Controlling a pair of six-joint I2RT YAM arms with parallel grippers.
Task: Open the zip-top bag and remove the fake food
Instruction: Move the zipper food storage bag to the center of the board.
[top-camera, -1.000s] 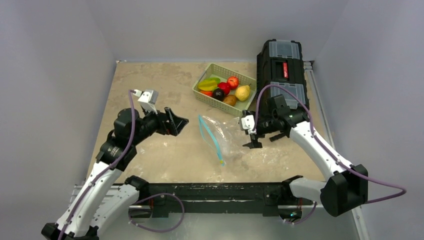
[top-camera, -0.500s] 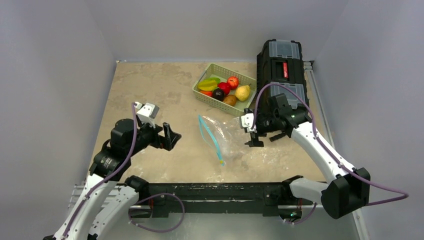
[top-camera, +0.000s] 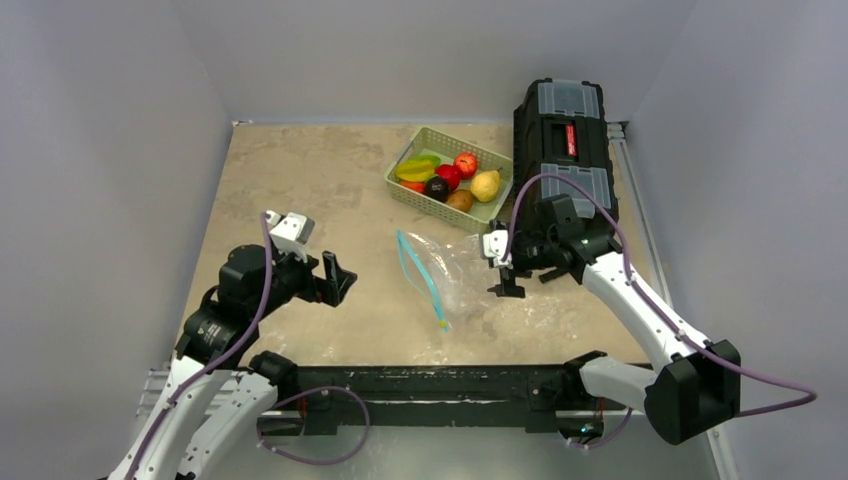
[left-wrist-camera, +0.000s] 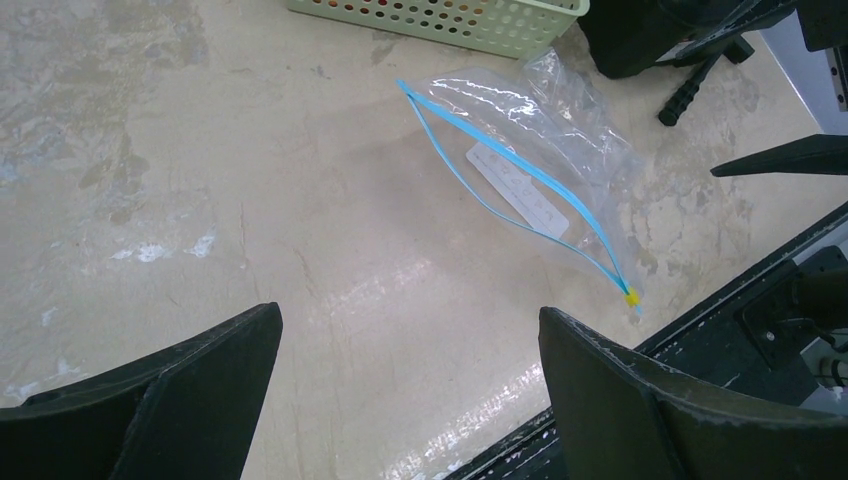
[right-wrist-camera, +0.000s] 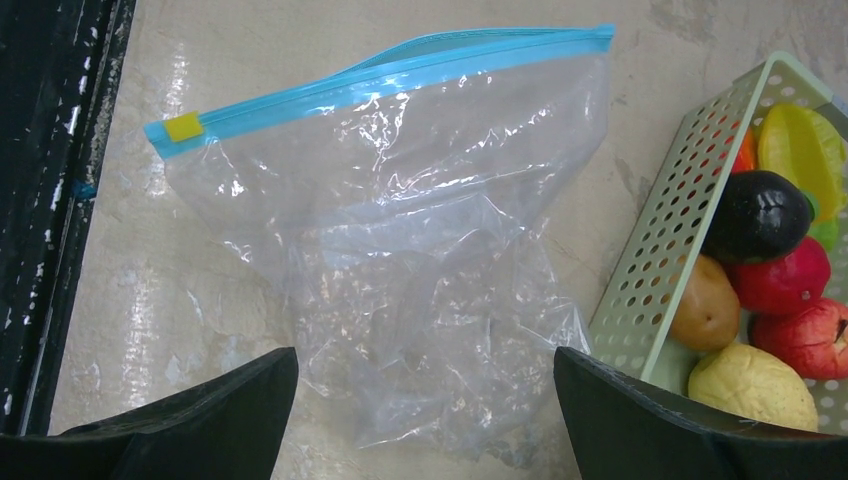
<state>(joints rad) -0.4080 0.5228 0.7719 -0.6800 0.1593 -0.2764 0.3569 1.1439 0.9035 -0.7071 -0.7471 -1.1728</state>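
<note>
The zip-top bag (top-camera: 452, 274) lies flat on the table between the arms, clear and crinkled, and nothing shows inside it. Its teal zip strip (left-wrist-camera: 520, 170) faces left with a yellow slider (right-wrist-camera: 184, 127) at the near end, and the two strips part slightly in the middle. The fake food (top-camera: 448, 176) sits in the green basket (top-camera: 430, 205). My left gripper (top-camera: 338, 277) hovers open, left of the bag (left-wrist-camera: 545, 150) and apart from it. My right gripper (top-camera: 507, 272) is open over the bag's right edge (right-wrist-camera: 420, 240), with nothing between its fingers.
A black toolbox (top-camera: 565, 130) stands at the back right, just right of the basket (right-wrist-camera: 650, 280). A black rail (top-camera: 430, 385) runs along the table's near edge. The fruits (right-wrist-camera: 770, 255) leave some of the basket's floor bare.
My left arm has drawn back toward the near left, carrying its open gripper away from the bag. The right gripper has barely shifted. The bag has not moved.
</note>
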